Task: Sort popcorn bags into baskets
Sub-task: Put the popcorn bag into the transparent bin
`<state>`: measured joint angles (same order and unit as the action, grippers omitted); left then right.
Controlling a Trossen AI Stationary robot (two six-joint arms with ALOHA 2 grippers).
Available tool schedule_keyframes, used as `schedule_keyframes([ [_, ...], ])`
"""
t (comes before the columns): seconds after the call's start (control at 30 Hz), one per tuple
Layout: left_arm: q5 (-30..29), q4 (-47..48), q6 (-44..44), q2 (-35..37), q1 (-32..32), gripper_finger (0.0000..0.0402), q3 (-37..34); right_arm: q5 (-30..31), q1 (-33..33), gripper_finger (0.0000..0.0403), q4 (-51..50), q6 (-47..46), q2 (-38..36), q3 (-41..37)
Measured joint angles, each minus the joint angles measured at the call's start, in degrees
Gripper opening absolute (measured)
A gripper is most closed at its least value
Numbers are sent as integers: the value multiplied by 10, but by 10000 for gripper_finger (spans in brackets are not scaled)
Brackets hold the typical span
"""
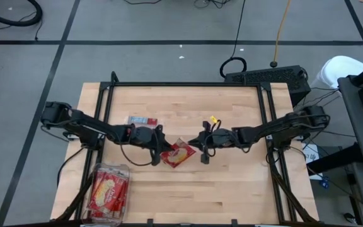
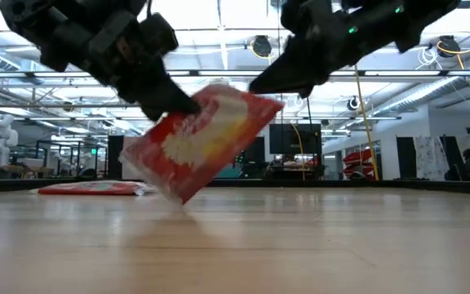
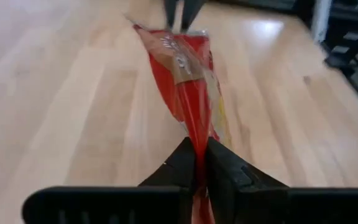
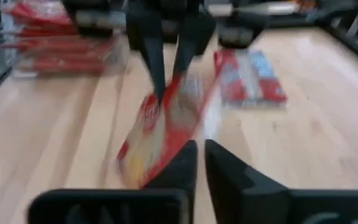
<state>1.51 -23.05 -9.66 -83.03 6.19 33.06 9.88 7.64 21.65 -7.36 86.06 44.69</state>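
Note:
A red popcorn bag with a yellow popcorn picture hangs tilted over the middle of the table, between my two grippers. My left gripper is shut on its left end. My right gripper stands at the bag's upper right corner, its fingers shut to a thin slit; nothing shows in that slit in the right wrist view. A second bag lies flat, label side up, on the far left part of the table. The see-through basket at the near left corner holds several red bags. My left gripper pinches the bag's left edge between its two fingers, coming from the table's left and slanting down. The bag runs edge-on away from the fingers toward the other gripper. In the low view it is tilted, its lowest corner clear of the table. My right gripper is at the bag's upper right corner; I cannot tell whether it touches it.
Bare wood lies on the near and right parts of the table. A black frame runs along the far and side edges. Beyond the far right corner stand a black box and cables.

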Motion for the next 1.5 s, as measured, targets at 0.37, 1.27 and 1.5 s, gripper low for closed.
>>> schedule_keyframes([
  [0.37,-46,222,85,25,-6,29,122,-7,-6,227,-39,-130,-54,0],
  [1.27,-159,284,92,15,36,51,198,-42,-24,24,65,-35,40,0],
  [1.5,-330,305,44,35,77,128,198,-40,-37,15,-51,-31,-19,-2],
])
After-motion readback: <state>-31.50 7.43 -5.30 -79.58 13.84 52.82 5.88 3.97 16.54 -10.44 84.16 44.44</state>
